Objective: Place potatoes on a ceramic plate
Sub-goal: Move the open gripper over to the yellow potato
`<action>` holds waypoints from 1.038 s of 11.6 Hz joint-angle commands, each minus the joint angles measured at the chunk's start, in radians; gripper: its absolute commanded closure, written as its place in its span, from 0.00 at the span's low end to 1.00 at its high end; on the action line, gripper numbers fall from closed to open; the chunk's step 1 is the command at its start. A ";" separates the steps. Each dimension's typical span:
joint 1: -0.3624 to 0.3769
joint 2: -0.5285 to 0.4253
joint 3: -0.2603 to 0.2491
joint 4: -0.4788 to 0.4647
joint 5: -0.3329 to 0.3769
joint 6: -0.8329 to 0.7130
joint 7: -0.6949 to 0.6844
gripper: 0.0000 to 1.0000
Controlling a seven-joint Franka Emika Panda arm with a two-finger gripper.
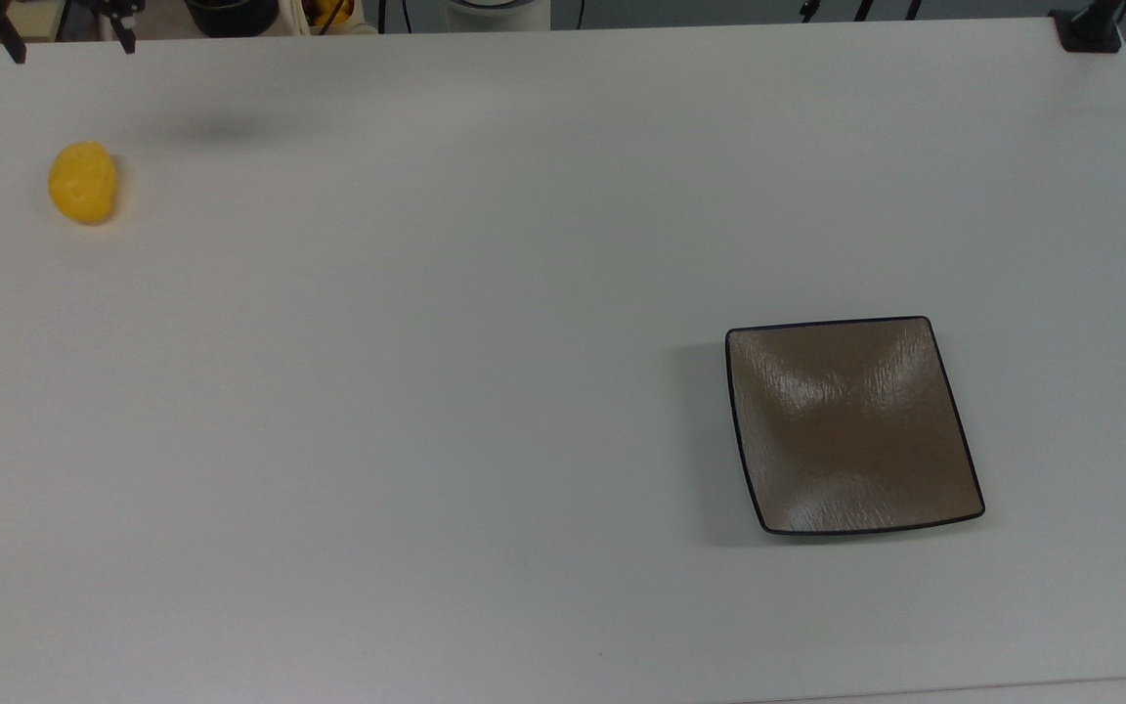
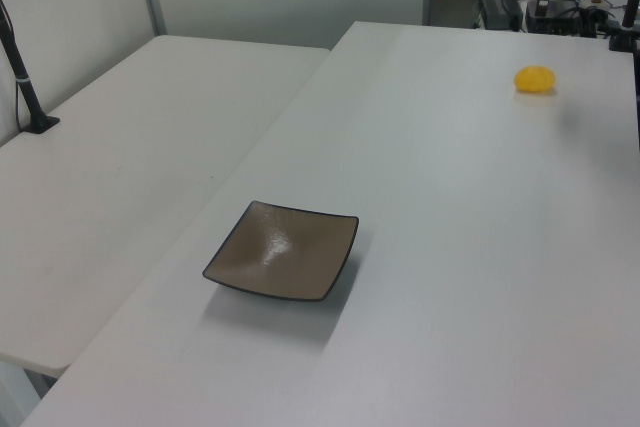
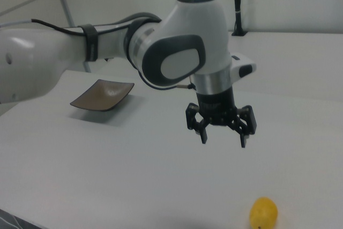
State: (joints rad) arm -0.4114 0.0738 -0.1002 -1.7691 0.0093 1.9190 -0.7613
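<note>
the approach is in hand: the gripper (image 3: 223, 134), jaws spread wide and empty, hangs above the table (image 1: 485, 323) near the potato (image 1: 82, 183) at the top view's upper left, and must next descend over it before carrying it to the ceramic plate (image 1: 851, 425).

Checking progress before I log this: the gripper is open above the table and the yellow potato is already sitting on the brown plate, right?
Not quite. The gripper is open above the table, but the potato lies on the bare table, far from the plate, as the top view shows.

Top view overhead, left/right views oblique, opposite ends, sharing table (image 1: 524, 293).
</note>
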 commanded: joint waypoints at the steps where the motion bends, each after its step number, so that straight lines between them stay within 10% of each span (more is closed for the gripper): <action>1: -0.018 0.039 0.004 -0.039 -0.017 0.061 -0.026 0.00; 12: -0.067 0.218 -0.003 -0.128 -0.129 0.368 -0.026 0.00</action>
State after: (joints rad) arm -0.4659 0.2731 -0.1003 -1.8779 -0.0868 2.2247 -0.7656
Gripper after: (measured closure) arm 0.000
